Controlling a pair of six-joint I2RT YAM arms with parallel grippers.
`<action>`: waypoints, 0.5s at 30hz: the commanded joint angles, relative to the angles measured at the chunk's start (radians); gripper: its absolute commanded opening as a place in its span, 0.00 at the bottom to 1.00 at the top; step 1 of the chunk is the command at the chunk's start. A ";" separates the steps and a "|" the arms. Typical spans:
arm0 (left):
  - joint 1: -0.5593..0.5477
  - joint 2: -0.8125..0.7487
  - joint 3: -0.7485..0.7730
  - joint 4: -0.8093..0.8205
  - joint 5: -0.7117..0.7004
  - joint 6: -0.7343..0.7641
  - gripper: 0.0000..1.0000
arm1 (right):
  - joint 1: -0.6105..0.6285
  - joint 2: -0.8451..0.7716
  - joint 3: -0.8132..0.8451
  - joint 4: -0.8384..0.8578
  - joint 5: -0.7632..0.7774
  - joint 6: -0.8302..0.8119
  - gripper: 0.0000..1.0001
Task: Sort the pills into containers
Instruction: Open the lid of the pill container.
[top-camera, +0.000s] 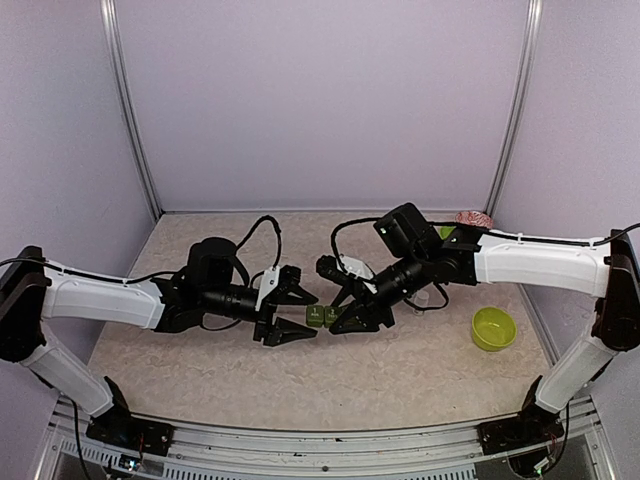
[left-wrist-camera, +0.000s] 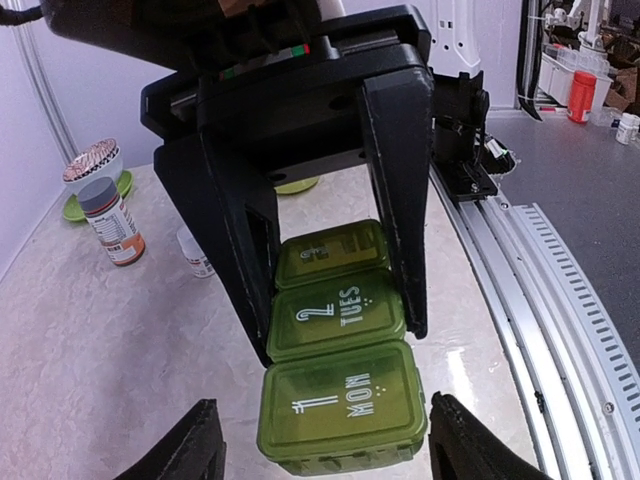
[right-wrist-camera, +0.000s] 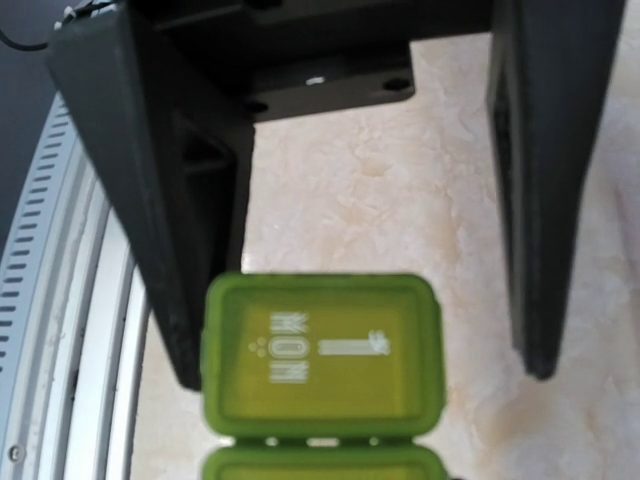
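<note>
A green pill organizer (top-camera: 320, 318) is held above the table between both arms, lids shut. The left wrist view shows its MON lid (left-wrist-camera: 345, 400), its TUES lid (left-wrist-camera: 335, 315) and a third lid. My right gripper (left-wrist-camera: 340, 335) is shut across the TUES compartment, one black finger pressed on each side. My left gripper (left-wrist-camera: 325, 420) straddles the MON compartment (right-wrist-camera: 320, 355), open, with gaps between its fingers (left-wrist-camera: 190, 450) and the box. In the top view the left gripper (top-camera: 312, 314) and the right gripper (top-camera: 338, 303) face each other. No loose pills show.
Left wrist view: an orange-labelled bottle (left-wrist-camera: 112, 222) and a small white bottle (left-wrist-camera: 196, 254) stand beyond the organizer. Behind them a bowl (left-wrist-camera: 92, 163) sits on a green saucer. A yellow-green bowl (top-camera: 493, 328) stands at the right. The metal rail (left-wrist-camera: 540, 300) marks the near edge.
</note>
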 joint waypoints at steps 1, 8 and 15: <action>-0.008 0.006 0.025 -0.013 0.024 0.010 0.64 | 0.012 -0.003 -0.011 -0.014 -0.012 -0.011 0.35; -0.008 0.006 0.020 0.012 0.021 0.004 0.59 | 0.011 0.004 -0.011 -0.017 -0.009 -0.015 0.35; -0.008 -0.002 0.001 0.063 0.029 -0.021 0.63 | 0.011 0.011 -0.007 -0.023 -0.007 -0.017 0.35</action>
